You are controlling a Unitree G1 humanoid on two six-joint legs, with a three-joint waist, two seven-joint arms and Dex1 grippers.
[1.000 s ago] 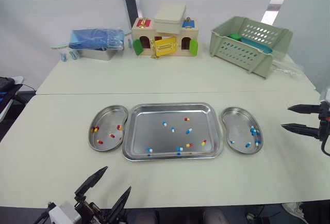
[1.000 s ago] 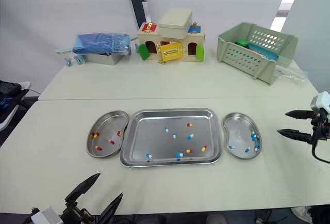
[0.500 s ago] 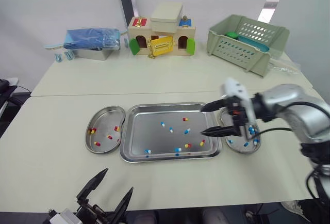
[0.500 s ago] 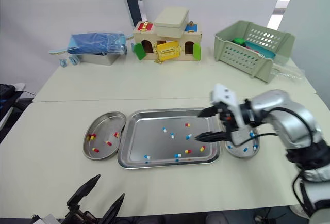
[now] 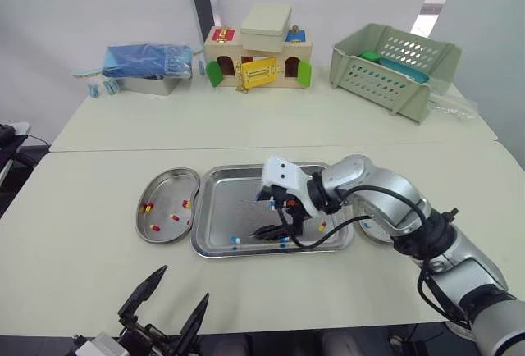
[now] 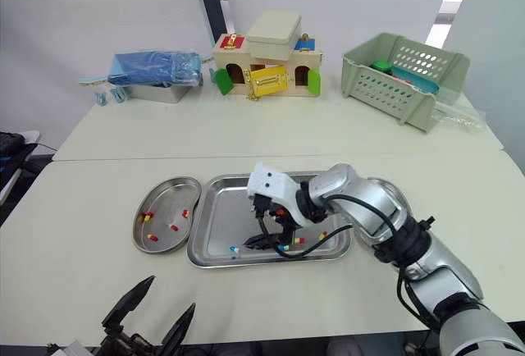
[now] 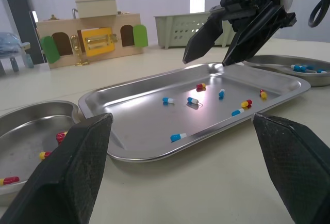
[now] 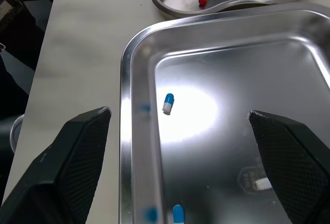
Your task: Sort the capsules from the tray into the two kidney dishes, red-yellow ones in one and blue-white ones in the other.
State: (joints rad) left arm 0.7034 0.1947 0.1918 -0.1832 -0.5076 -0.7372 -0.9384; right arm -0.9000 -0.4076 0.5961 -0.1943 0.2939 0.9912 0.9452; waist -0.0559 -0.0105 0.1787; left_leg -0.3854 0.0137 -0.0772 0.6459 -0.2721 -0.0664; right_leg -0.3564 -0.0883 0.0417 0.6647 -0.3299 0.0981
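The steel tray [image 5: 220, 205] holds several scattered capsules of both colours. Reaching in from the right, my right gripper [image 5: 256, 217] hangs open low over the tray's front-left part. A blue-white capsule [image 8: 168, 102] lies on the tray floor ahead of its spread fingers. The left kidney dish [image 5: 164, 184] contains several red-yellow capsules [image 5: 151, 227]. My right arm covers most of the right kidney dish [image 7: 273, 60], which holds blue-white capsules [image 7: 299, 68]. At the table's front edge, my left gripper [image 5: 184, 284] is open with nothing in it.
Along the back of the table stand a tin with blue cloth [image 5: 148, 65], a wooden toy house [image 5: 256, 59] and a green slotted basket [image 5: 394, 69]. A seam [image 5: 123, 149] runs across the table behind the dishes.
My right arm has swung in from the table's right edge, past the right dish, to the tray's front-left part, staying open. The left gripper has not moved. The camera shifted slightly.
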